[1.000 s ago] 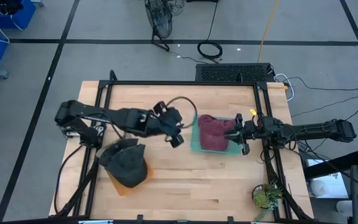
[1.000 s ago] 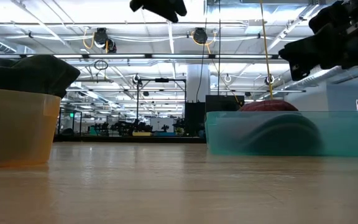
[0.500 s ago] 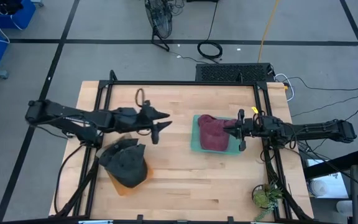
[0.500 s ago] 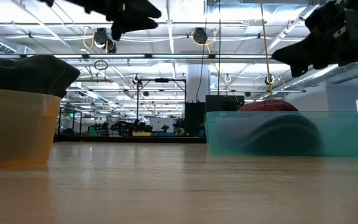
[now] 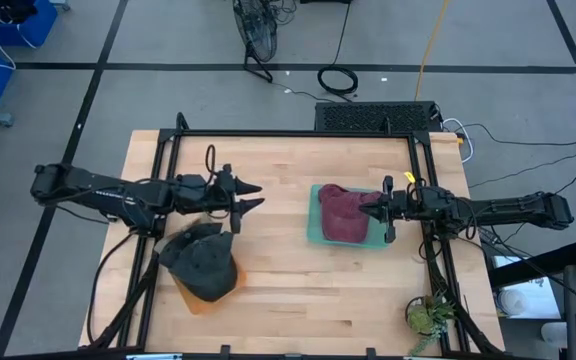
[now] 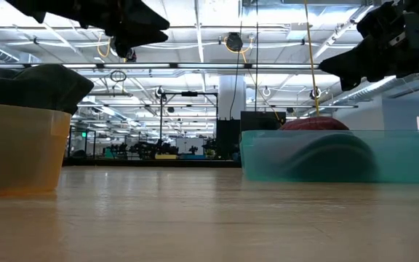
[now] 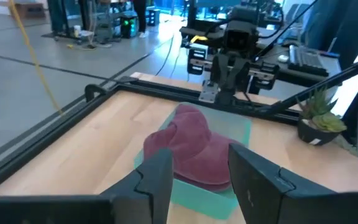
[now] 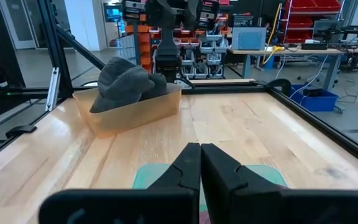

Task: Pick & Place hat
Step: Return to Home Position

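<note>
2 caps lie in 2 bins. The red cap [image 5: 343, 213], crumpled with its dome up, fills the teal-blue bin [image 5: 314, 236] right of centre. The black cap [image 5: 201, 256] (slumped, overhanging the rim) sits in the orange bin [image 5: 194, 299], near left.

Legible markings: none. No text, label, brand, number or sign can be read on the orange bin [image 5: 196, 300], blue bin [image 5: 313, 228], black cap [image 5: 200, 258], red cap [image 5: 343, 215] or table [image 5: 298, 295]
</note>
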Controlling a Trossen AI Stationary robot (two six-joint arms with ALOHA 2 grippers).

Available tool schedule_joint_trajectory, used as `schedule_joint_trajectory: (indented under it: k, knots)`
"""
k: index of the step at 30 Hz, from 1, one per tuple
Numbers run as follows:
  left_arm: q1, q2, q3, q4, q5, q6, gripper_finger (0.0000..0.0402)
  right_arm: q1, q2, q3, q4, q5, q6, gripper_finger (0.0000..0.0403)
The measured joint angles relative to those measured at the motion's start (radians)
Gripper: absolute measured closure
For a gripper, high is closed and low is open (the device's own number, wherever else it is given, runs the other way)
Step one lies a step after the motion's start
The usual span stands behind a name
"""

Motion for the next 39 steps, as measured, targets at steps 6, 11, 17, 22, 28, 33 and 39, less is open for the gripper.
schedule_joint_trajectory:
  k: [6,11,17,22,28,33,39]
  knots:
    - [0.092,-0.044,-0.065,0.068,0.124,0.008,0.0245,0.000,-0.005,0.000,-0.023,-0.001,-0.010,0.0400]
    - [0.157,-0.124,-0.173,0.164,0.181,0.000,0.0253,0.000,-0.052,0.000,-0.071,0.000,-0.005,0.0402]
    - [0.233,-0.252,-0.338,0.280,0.273,-0.046,0.0321,0.000,-0.135,0.000,-0.120,0.006,-0.010,0.0403]
    - [0.275,-0.318,-0.414,0.347,0.347,-0.077,0.0390,0.000,-0.175,0.000,-0.139,0.011,-0.011,0.0403]
    - [0.318,-0.335,-0.422,0.327,0.433,-0.074,0.0394,0.000,-0.197,0.000,-0.175,0.058,-0.013,0.0403]
    - [0.371,-0.335,-0.422,0.315,0.485,-0.067,0.0393,0.000,-0.221,0.000,-0.200,0.057,0.000,0.0403]
    - [0.437,-0.344,-0.422,0.297,0.585,-0.064,0.0396,0.000,-0.270,0.000,-0.254,0.058,0.006,0.0403]
